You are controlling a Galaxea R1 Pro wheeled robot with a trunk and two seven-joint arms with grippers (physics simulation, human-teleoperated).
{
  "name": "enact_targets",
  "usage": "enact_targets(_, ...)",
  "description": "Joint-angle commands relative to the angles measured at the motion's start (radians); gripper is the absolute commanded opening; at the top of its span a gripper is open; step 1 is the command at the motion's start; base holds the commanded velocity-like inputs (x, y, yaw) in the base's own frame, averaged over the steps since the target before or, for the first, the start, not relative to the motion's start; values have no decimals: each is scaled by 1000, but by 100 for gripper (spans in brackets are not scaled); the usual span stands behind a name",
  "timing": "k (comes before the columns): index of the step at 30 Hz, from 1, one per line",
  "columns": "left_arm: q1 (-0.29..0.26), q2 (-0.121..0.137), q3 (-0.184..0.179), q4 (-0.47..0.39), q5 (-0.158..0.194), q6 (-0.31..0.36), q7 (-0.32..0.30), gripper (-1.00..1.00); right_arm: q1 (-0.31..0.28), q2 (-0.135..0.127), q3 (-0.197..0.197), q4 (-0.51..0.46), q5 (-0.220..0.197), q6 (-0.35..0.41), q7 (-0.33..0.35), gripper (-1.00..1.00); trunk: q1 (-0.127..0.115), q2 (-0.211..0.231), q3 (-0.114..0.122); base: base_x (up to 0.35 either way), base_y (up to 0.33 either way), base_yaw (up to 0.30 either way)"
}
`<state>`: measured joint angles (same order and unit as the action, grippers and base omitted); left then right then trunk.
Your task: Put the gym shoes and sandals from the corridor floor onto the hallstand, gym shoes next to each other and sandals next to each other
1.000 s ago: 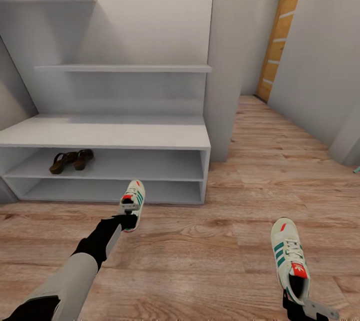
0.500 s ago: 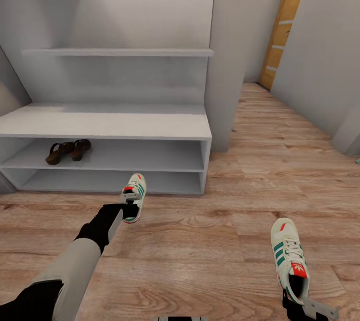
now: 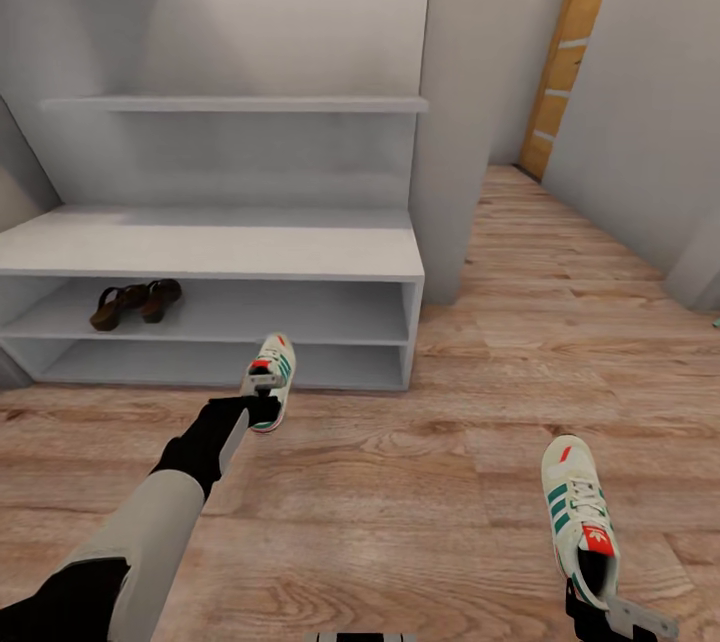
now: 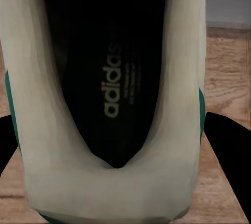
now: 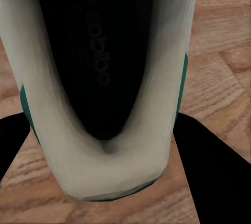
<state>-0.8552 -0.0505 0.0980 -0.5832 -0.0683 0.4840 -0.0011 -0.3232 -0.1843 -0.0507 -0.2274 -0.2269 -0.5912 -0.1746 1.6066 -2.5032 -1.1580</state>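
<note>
Two gym shoes are each pinched at the heel collar: the left gripper (image 3: 255, 409) holds the left gym shoe (image 3: 268, 392) just before the hallstand (image 3: 210, 252), and the right gripper (image 3: 590, 612) holds the right gym shoe (image 3: 580, 522) over the corridor floor (image 3: 420, 482). Both sandals (image 3: 135, 303) lie together on the upper shelf. Judged light, with soft collars (liable to swing), the shoes are firmest to grip at the heel.

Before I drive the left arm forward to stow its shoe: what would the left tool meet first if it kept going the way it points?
Probably the hallstand: the left tool, gripping a gym shoe by the heel, aims at its open lower shelves, so the shoe's toe would arrive first. Depth is unclear.
</note>
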Motion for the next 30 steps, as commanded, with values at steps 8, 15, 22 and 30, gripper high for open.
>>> enact_targets(8, -1, -12, -17, -26, -8, 7, -2, -100, 0, 0, -3, 1, 0, -2, 1, -100, 0, 0, -1, 242, -107, 0)
enact_targets(15, 3, -13, -33, -30, -9, 8, -2, -100, 0, 0, -3, 2, 0, -2, 1, -100, 0, 0, -1, 286, -158, 0)
enact_targets(22, 7, -12, -35, -32, -10, 8, -2, -100, 0, 0, -3, 2, 1, -2, 1, -100, 0, 0, -1, 293, -162, 0)
enact_targets(30, 13, -11, -35, -32, -10, 6, -2, -100, 0, 0, -3, 2, 1, -2, 1, -100, 0, 0, -1, 262, -18, 0)
